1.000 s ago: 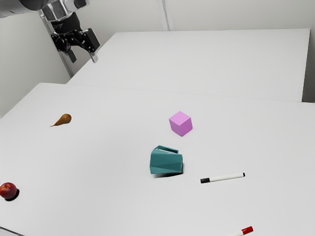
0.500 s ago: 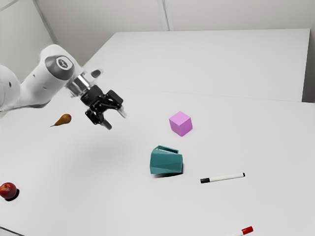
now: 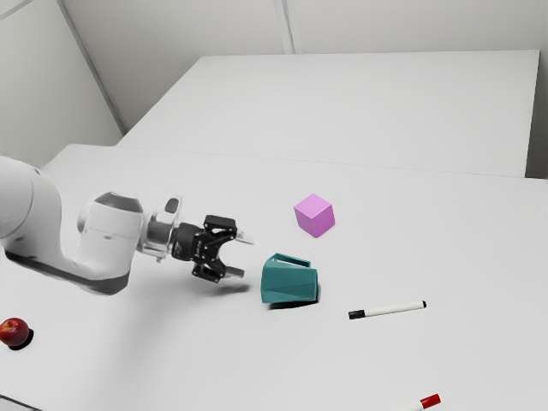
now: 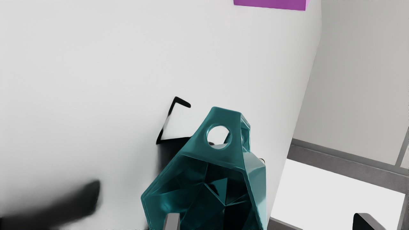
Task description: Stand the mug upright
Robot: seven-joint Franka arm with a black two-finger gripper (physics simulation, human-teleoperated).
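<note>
Lying on its side, just ahead of the tool (image 3: 241, 256), the teal, faceted, glossy mug (image 3: 289, 282) turns its mouth (image 4: 188, 201) toward the fingertips, with its handle (image 4: 235, 131) out on the side where the cube sits. Inside the mouth there are dark, angled walls, and I can make out no contents, so spilling looks a small worry. The tool is spread wide and pinches nothing: one finger (image 4: 172, 222) lines up with the mouth, while the other finger (image 4: 367, 220) stands outside, beyond the wall. The step in hand seems to be coming in for a hold. That lineup may suit a pinch on one wall, one finger inside and one out; for a hold around the whole body, the tool would have to shift sideways first. Go in slowly, since a tip catching the rim could push the mug away or roll it. Once it is held, lift a little, turn the mouth up, and let go only when the base sits flat on the table (image 3: 479, 231). Past the mug from the tool lies a white marker with a black cap (image 3: 390, 310); ahead and off to the handle side is the pink-purple cube (image 3: 314, 216); farther out, on the opposite side, is a red-capped white marker (image 3: 431, 401); behind the tool rests a round red apple (image 3: 14, 331).
</note>
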